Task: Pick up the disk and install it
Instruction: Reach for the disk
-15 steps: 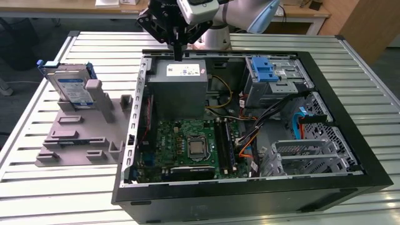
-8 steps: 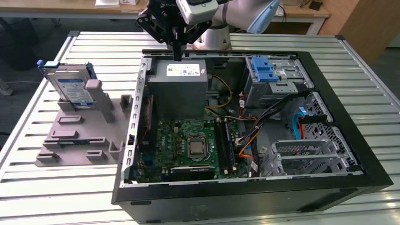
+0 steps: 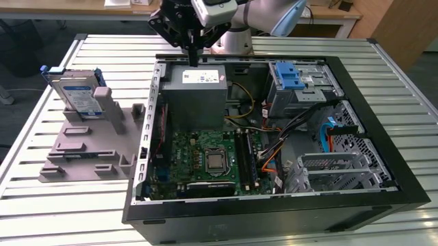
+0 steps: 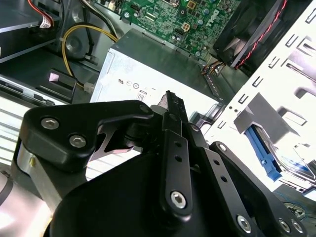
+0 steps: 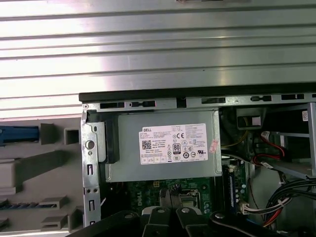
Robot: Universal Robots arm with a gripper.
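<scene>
1. Nearest in the exterior view, a black PC case (image 3: 274,215) is lying on its side w/ the open side up; it is sitting on a slatted metal table (image 3: 383,66).
2. Inside the case at the near end, a green motherboard (image 3: 195,169) w/ its CPU socket (image 3: 214,160) is sitting toward the exterior view's left; a silver drive cage (image 3: 335,169) is sitting toward the exterior view's right; black & orange cables (image 3: 280,148) are running between them.
3. Beside the case, on the exterior view's left, a grey fixture (image 3: 82,148) is resting on the table; the disk (image 3: 74,95) is standing on edge at the fixture's far end, label facing the camera, blue rail frame around it; it is sitting outside the case & well apart from the gripper.
4. Farther in, a grey PSU (image 3: 198,97) w/ a white sticker is lying beyond the motherboard; both wrist views are looking down on it (image 5: 163,148) (image 4: 148,84).
5. A blue latch (image 3: 291,77) is sitting on the bay at the case's far end, toward the exterior view's right.
6. The gripper (image 3: 194,57) (image 5: 173,197) (image 4: 173,106) is hovering above the PSU's far end, by the case's far wall; its fingers are pressing together, pinching nothing.
7. Farthest back, the arm (image 3: 267,15) is reaching in from beyond the case.
</scene>
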